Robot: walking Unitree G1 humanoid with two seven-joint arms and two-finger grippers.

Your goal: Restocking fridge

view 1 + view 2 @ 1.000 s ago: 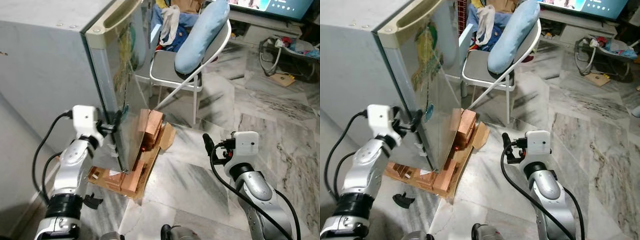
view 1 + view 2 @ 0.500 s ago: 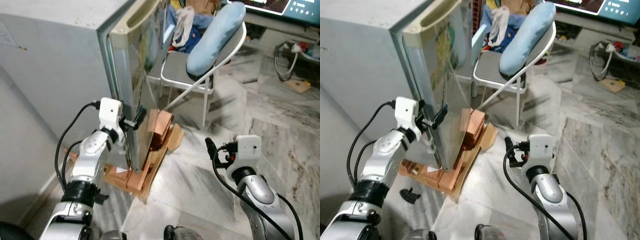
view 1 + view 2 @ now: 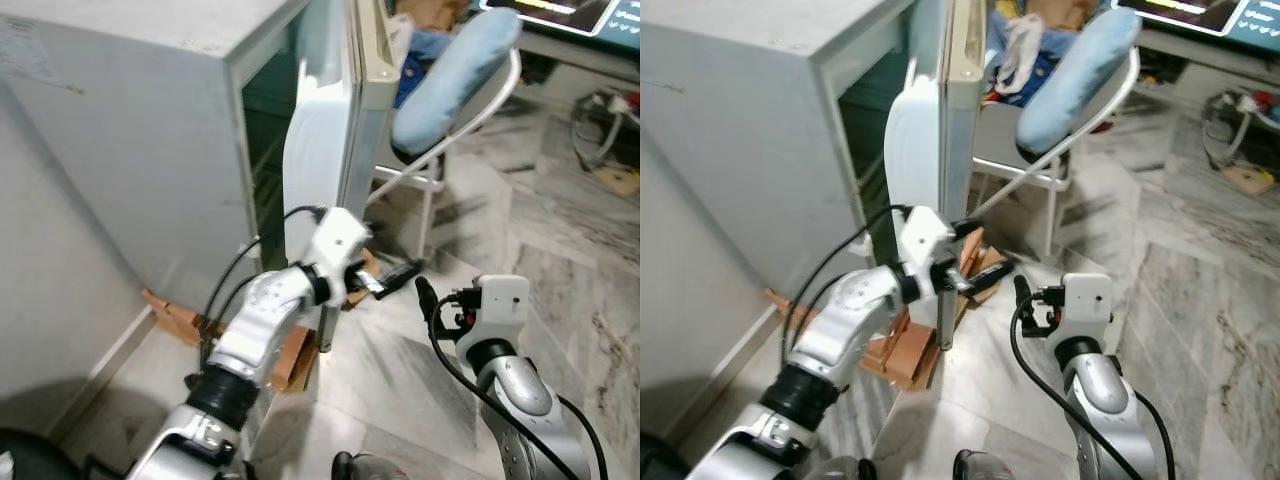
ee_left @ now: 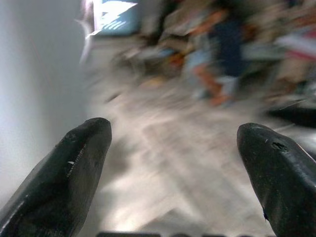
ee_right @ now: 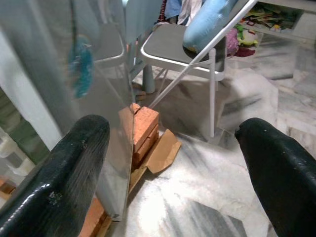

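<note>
The grey fridge (image 3: 130, 120) stands at the left with its door (image 3: 322, 150) swung wide, so I see the white inner liner and the door's edge. The dark inside (image 3: 265, 160) shows behind it. My left gripper (image 3: 393, 279) is low by the door's free edge, its fingers pointing past it to the right; in the left wrist view the left gripper (image 4: 173, 136) is open with only blurred floor between its fingers. My right gripper (image 3: 426, 298) hangs over the floor to the right of the door, and in the right wrist view the right gripper (image 5: 170, 128) is open and holds nothing.
Bricks and cardboard (image 5: 145, 131) prop up the fridge's base. A folding chair (image 3: 440, 165) with a blue cushion (image 3: 455, 70) and clothes stands just behind the door. Marble floor (image 3: 560, 250) spreads to the right. A wall (image 3: 50, 300) runs along the left.
The fridge door has swung from nearly shut to wide open. My left gripper has travelled right with the door's edge. The head camera has shifted; the right arm has hardly moved.
</note>
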